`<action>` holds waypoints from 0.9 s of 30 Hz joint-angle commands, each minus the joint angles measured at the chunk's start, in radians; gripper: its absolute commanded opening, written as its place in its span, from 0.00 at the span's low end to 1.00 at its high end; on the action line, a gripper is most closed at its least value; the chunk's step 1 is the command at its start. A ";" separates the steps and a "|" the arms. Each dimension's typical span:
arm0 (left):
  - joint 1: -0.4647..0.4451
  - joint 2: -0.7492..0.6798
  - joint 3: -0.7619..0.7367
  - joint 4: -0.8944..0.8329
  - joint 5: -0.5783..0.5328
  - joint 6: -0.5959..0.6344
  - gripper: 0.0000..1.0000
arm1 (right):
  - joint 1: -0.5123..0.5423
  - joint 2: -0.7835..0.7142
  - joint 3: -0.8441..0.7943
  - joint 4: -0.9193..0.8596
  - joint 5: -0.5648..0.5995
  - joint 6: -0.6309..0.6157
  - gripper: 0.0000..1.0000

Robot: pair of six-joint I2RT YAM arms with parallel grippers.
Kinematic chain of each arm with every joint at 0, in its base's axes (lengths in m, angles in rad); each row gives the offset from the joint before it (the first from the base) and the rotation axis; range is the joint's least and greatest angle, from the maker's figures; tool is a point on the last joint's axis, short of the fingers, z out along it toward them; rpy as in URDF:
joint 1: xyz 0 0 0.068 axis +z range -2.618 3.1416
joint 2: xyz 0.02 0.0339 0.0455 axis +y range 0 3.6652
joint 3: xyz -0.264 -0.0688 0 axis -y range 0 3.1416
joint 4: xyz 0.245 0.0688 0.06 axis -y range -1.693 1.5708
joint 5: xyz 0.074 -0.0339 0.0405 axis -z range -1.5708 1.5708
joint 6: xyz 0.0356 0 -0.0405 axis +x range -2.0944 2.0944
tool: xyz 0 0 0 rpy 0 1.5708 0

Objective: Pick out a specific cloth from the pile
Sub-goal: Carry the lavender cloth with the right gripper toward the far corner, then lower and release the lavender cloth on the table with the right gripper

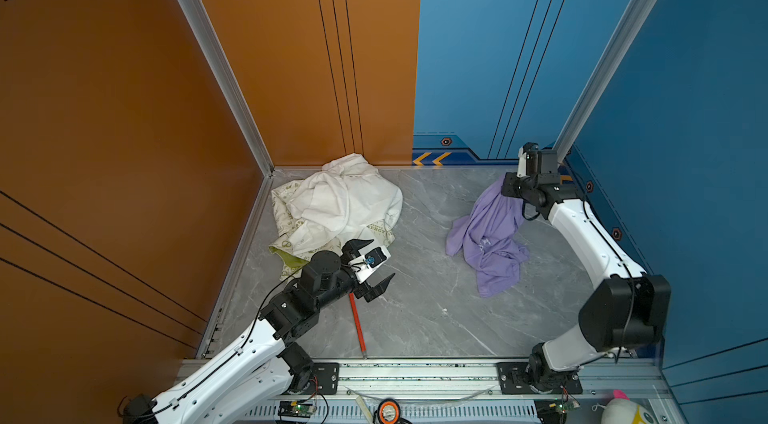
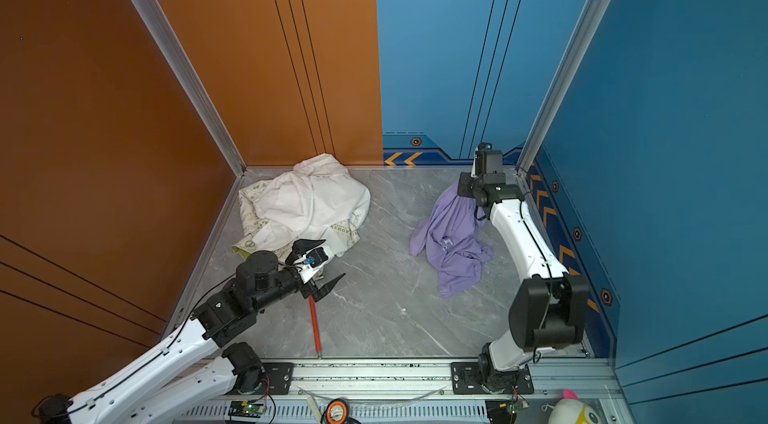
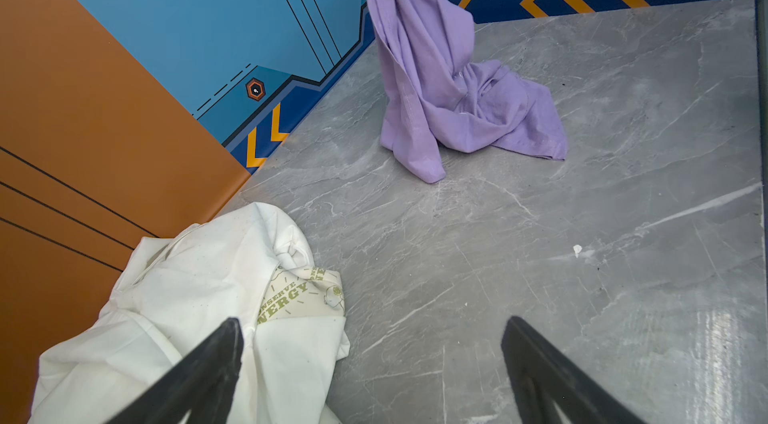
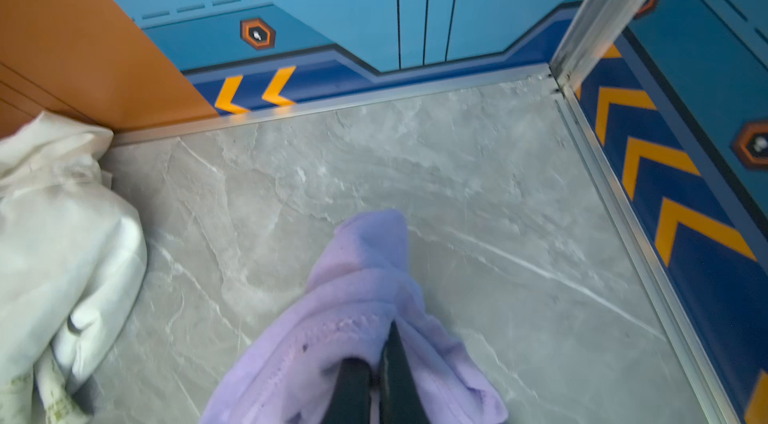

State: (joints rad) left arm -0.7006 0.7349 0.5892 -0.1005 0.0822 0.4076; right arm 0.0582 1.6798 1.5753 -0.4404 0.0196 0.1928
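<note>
Nearest, a thin red stick (image 1: 357, 326) lies on the grey table (image 1: 436, 318), its far end under the left arm (image 1: 249, 343). The left jaws stand wide apart, holding nothing, at the near edge of the pile (image 1: 340, 201). On the right is the cloth (image 1: 488, 234): lilac, soft and creased, with a little white print among its folds. Its near end is heaped on the table and its far end is lifted and bunched into a narrow neck. The pile, white cloth over cream cloth with olive-green print, sits well apart in the far left corner against the orange wall, with bare table between it and the cloth. Farthest, the right arm (image 1: 582, 230) reaches toward the far right corner, and the right jaws are clamped together on the cloth's top. The cloth's long axis runs from that pinch down toward the near side, leaning slightly left.
</note>
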 commanded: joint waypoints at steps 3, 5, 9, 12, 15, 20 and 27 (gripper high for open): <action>0.007 0.000 0.024 0.028 0.007 -0.023 0.98 | -0.027 0.278 0.624 0.004 -0.102 0.064 0.00; 0.009 -0.014 0.022 0.022 -0.005 -0.025 0.98 | -0.027 0.363 0.867 0.011 -0.145 0.104 0.00; 0.010 -0.048 0.003 0.015 -0.030 -0.029 0.98 | -0.030 0.363 1.015 0.194 -0.210 0.146 0.00; 0.009 -0.066 -0.012 0.007 -0.034 -0.033 0.98 | -0.038 0.272 0.894 0.265 -0.211 0.115 0.00; 0.011 -0.076 -0.025 0.011 -0.034 -0.035 0.98 | -0.052 0.178 0.705 0.286 -0.212 0.041 0.00; 0.009 -0.081 -0.030 0.016 -0.030 -0.048 0.98 | -0.081 0.008 0.304 0.310 -0.199 -0.037 0.00; 0.006 -0.087 -0.035 0.027 -0.024 -0.068 0.98 | -0.083 -0.195 -0.255 0.355 -0.117 -0.120 0.00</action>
State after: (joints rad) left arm -0.7006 0.6598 0.5663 -0.0925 0.0658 0.3649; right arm -0.0223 1.5581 1.4467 -0.1112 -0.1478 0.1268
